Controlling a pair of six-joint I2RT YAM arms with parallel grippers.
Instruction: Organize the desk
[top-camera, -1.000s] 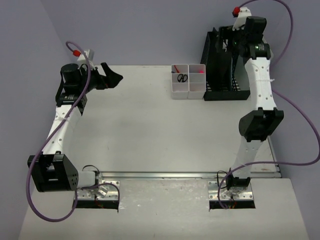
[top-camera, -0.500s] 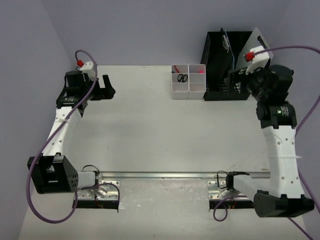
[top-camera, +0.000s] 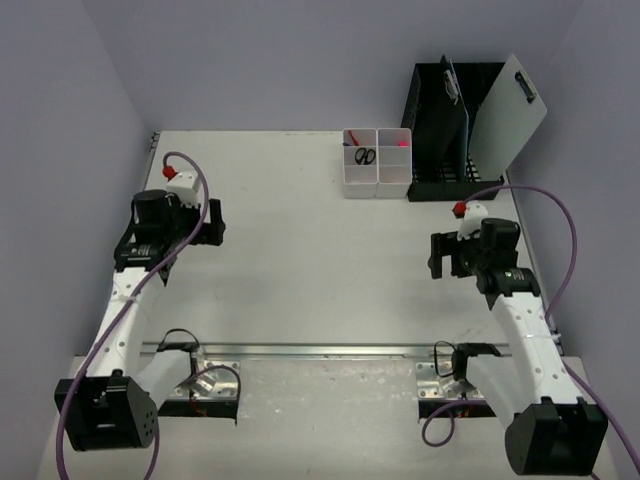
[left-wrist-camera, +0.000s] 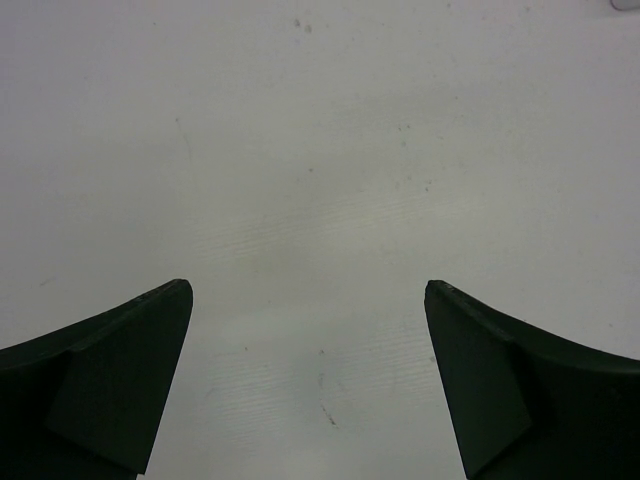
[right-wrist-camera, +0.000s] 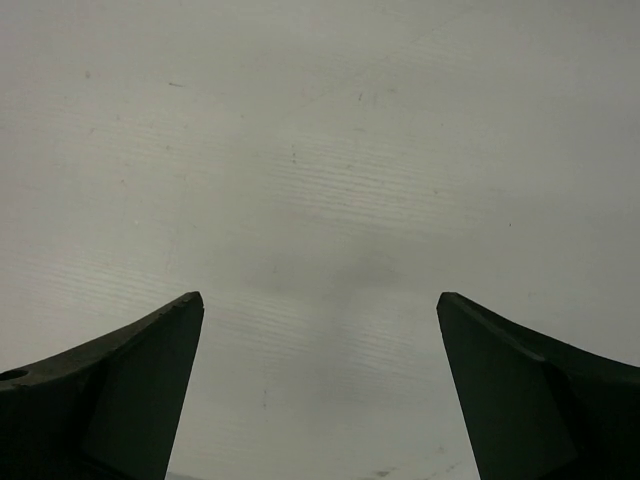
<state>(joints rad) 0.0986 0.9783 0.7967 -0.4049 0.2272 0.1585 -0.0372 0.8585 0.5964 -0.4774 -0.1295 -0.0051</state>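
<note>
The desk (top-camera: 300, 270) is a wide off-white tabletop with a metal rail (top-camera: 330, 350) along its near edge. My left gripper (top-camera: 214, 224) hovers over its left side, open, with only bare desk (left-wrist-camera: 300, 150) between the two dark fingers (left-wrist-camera: 120, 370). Over the right side, below the file rack, my right gripper (top-camera: 438, 256) is also open. Its wrist view shows nothing but bare desk (right-wrist-camera: 320, 150) between the fingers (right-wrist-camera: 130, 380). Neither gripper holds anything.
A black mesh file rack (top-camera: 440, 150) stands at the back right, with a grey clipboard (top-camera: 510, 115) leaning in its right side. Left of it sit white compartment bins (top-camera: 377, 178) holding scissors (top-camera: 365, 156) and a pink item (top-camera: 398, 142).
The right arm has come away from the file rack to the desk's right middle, leaving the clipboard leaning in the rack. The left arm has drawn back from the far left corner.
</note>
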